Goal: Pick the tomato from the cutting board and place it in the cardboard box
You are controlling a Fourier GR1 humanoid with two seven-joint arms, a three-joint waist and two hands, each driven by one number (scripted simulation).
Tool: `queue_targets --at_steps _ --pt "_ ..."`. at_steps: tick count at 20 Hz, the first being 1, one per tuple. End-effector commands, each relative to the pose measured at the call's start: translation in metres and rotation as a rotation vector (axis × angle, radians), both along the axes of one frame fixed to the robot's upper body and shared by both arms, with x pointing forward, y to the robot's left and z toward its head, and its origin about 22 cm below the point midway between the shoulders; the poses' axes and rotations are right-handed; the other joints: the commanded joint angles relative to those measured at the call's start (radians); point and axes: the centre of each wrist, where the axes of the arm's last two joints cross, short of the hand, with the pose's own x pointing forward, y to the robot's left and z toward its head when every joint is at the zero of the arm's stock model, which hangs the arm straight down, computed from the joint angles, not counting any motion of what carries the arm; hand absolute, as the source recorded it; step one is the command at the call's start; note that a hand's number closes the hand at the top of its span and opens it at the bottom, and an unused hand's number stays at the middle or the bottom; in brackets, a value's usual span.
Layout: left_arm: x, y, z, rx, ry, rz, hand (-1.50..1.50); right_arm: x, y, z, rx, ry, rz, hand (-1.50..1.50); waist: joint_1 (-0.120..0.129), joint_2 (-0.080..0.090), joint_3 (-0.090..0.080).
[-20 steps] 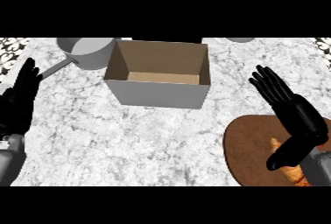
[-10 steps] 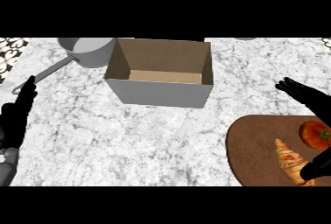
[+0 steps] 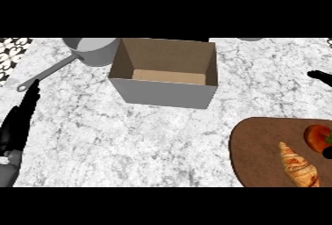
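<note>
— Surface under inspection?

— A worktop (image 3: 149, 140) of white marble with grey veining. It fills nearly the whole head view, from the far edge to the near edge.

— Anything beyond it?

— At the far left corner a narrow strip of black-and-white patterned tile (image 3: 12, 50) shows past the worktop's left edge. Whether it is floor or wall cannot be told.

— Walls, windows, furniture?

— Nothing more can be made out from this steep downward angle.

— Lighting?

— Even and diffuse across the marble. Only soft, short shadows lie on the worktop; no source is visible.
</note>
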Motion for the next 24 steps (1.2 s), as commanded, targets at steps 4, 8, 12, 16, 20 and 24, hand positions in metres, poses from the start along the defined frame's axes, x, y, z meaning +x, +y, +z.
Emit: queue_targets --at_steps 4,8,12,16,20,24 --pt "0.002 -0.001 -0.005 0.003 0.008 -0.009 0.0 -0.003 -0.02 0.019 -0.289 -0.084 0.257 -1.5 0.013 -0.001 -0.004" --pt "-0.002 0.0 -0.009 0.017 0.001 -0.023 0.0 -0.006 -0.032 0.008 -0.526 -0.146 0.271 -1.5 0.028 -0.003 -0.006" --pt "0.003 0.0 -0.006 0.019 -0.002 -0.019 0.0 -0.011 -0.05 -0.006 -0.613 -0.116 0.334 -1.5 0.005 -0.012 -0.009" --pt "0.008 -0.01 -0.017 0.011 0.003 -0.019 0.0 0.006 -0.04 -0.033 -0.685 -0.18 0.329 -1.5 0.008 -0.009 -0.01" --pt "0.0 -0.002 -0.026 0.019 0.016 0.002 0.0 0.02 -0.036 -0.051 -0.713 -0.178 0.325 -1.5 0.006 -0.014 -0.011" --pt "0.0 0.01 -0.022 0.019 0.014 0.01 0.0 0.018 -0.044 -0.07 -0.712 -0.198 0.339 -1.5 -0.006 -0.016 -0.01"
